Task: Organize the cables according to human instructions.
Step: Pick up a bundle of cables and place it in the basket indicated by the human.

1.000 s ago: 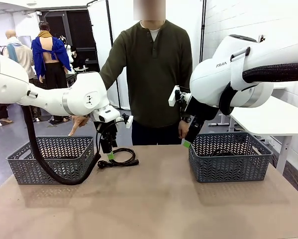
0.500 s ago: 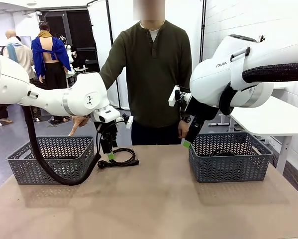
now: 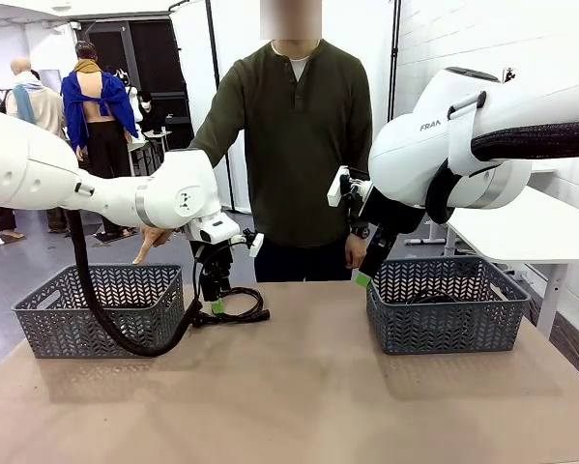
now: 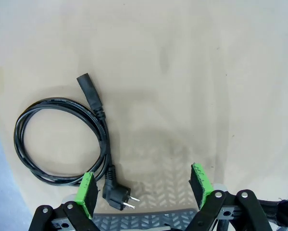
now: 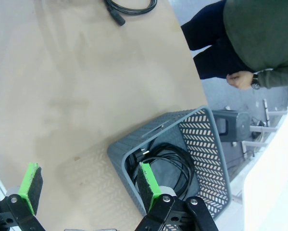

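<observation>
**Meanwhile, one cord on the table, others in the right basket**

Across the table in the front view, a coiled black cord (image 3: 233,311) lay on the brown table (image 3: 299,396) between two grey baskets. The left gripper (image 3: 213,302) hung just over that cord, close to the left basket (image 3: 96,311). The right gripper (image 3: 364,275) hovered above the near-left corner of the right basket (image 3: 446,304), where a bit of black cord showed over the rim. A person (image 3: 294,145) in a green shirt stood at the far side, one hand (image 3: 152,241) pointing down toward the left basket.

From the left wrist, the left gripper (image 4: 144,190) had its green pads spread wide with nothing between them. The cord (image 4: 67,139) lay flat on the table ahead and to one side of the fingers, wound in a loose ring, its pronged plug (image 4: 118,197) just beside one pad and its other end pointing away. The basket rim (image 4: 144,222) showed below.

From the right wrist, the right gripper (image 5: 88,185) was also wide open and empty. A coil of black cords (image 5: 168,166) rested inside the grey basket (image 5: 201,144), just beyond one pad. The cord on the table (image 5: 129,7) lay well apart at the top edge. The person's other hand (image 5: 240,79) hung by their side.
</observation>
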Tool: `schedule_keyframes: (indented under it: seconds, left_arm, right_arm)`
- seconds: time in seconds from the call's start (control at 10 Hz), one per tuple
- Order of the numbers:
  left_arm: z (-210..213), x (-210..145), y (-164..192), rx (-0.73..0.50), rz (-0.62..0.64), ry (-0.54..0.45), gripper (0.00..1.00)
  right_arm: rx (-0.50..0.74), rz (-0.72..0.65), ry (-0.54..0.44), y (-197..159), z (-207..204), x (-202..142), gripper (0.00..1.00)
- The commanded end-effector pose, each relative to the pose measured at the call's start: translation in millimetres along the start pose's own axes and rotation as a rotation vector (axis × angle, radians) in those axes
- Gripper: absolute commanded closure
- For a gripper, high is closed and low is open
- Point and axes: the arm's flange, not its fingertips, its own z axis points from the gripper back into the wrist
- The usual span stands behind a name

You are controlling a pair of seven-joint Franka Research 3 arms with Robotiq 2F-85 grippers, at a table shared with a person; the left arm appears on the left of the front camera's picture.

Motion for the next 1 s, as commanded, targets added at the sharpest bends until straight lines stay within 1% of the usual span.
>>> schedule_keyframes:
  seconds: [0.0, 0.4, 0.9]
  left_arm:
    - [-3.8, 9.9, 16.2, -0.019, 0.004, 0.038, 0.0]
    - [-27.5, 12.1, 27.2, -0.041, 0.015, 0.079, 0.0]
    - [-46.5, 9.9, 32.4, -0.049, 0.001, 0.067, 0.0]
  right_arm:
    - [-0.001, -0.003, 0.003, 0.4, -1.3, -0.6, 0.0]
    - [-0.001, -0.003, 0.003, 0.4, -1.3, -0.6, 0.0]
    - [-0.001, -0.003, 0.003, 0.4, -1.3, -0.6, 0.0]
